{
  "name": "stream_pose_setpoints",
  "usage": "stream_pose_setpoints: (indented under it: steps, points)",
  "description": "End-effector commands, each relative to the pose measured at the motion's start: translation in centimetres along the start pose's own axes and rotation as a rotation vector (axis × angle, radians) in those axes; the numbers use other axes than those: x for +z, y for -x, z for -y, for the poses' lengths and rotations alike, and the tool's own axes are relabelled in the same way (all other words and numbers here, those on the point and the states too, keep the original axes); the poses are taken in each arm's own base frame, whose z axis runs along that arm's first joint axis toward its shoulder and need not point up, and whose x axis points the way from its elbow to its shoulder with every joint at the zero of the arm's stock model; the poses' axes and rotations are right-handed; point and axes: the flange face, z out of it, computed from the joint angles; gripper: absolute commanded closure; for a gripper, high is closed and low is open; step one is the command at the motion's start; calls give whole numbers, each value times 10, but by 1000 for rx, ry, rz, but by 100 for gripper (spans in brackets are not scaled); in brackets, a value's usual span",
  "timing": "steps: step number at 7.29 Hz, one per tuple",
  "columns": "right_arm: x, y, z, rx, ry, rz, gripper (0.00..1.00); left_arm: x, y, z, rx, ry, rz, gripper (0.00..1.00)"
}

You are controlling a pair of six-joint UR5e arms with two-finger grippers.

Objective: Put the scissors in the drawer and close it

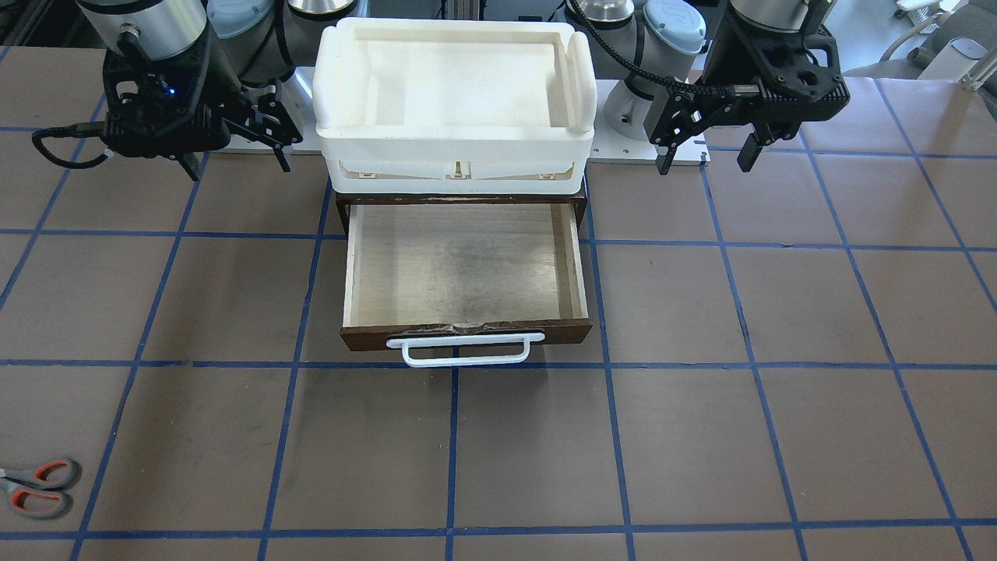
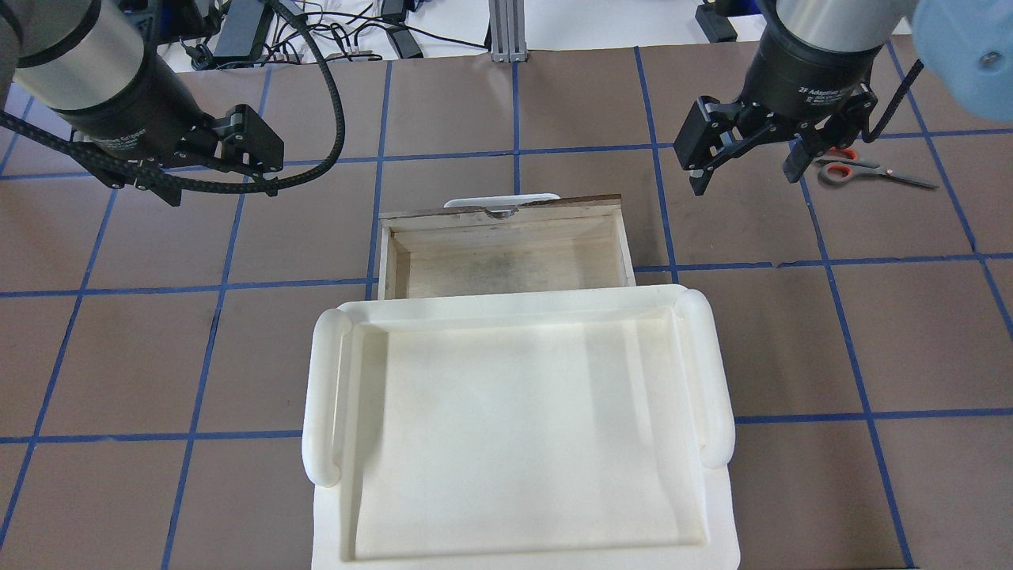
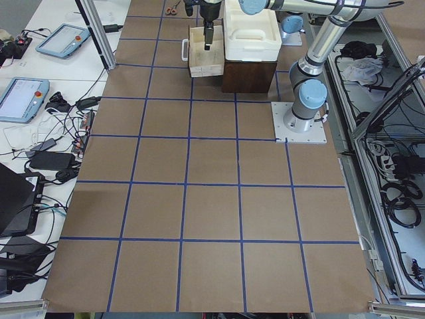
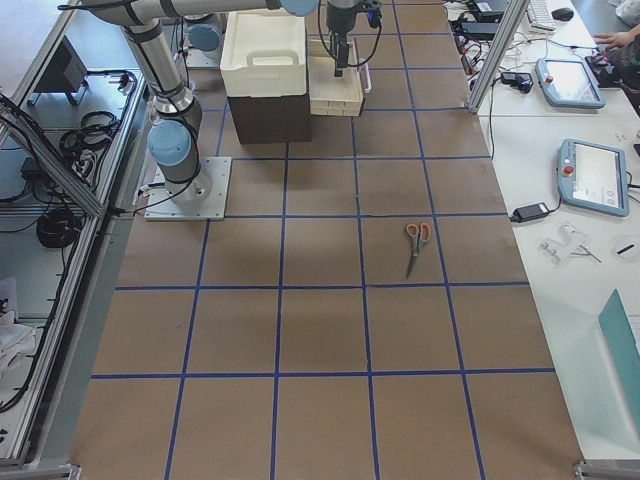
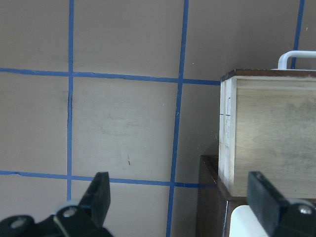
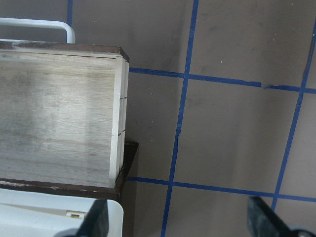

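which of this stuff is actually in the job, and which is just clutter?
Job:
scissors, lying flat on the right arm's side
drawer, pulled open, nothing inside
right end effector, open, the nearer one to the scissors

Lying about:
white tray on top of the cabinet
teach pendants off to the side

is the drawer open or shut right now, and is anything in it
Open and empty: the drawer is pulled out from under the white tray, its plywood floor bare. The scissors lie on the table.
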Motion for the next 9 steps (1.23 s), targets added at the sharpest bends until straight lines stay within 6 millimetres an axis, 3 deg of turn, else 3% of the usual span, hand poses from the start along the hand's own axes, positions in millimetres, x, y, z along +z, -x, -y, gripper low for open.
stream_pose_setpoints:
  steps: [1,3,5,7,9]
  points:
    - [-1,-2,5,-22,-27,-6,0,0,0,0,1,-1,0,0]
    - [-2,-8,13,-229,-59,-22,0,0,0,0,-1,1,0,0]
    - [2,-57,24,-393,-53,-44,0,0,0,0,1,1,0,0]
    - [23,-114,48,-643,-45,-58,0,0,0,0,1,1,2,0]
    - [38,-156,55,-668,-35,-40,0,0,0,0,-1,1,0,0]
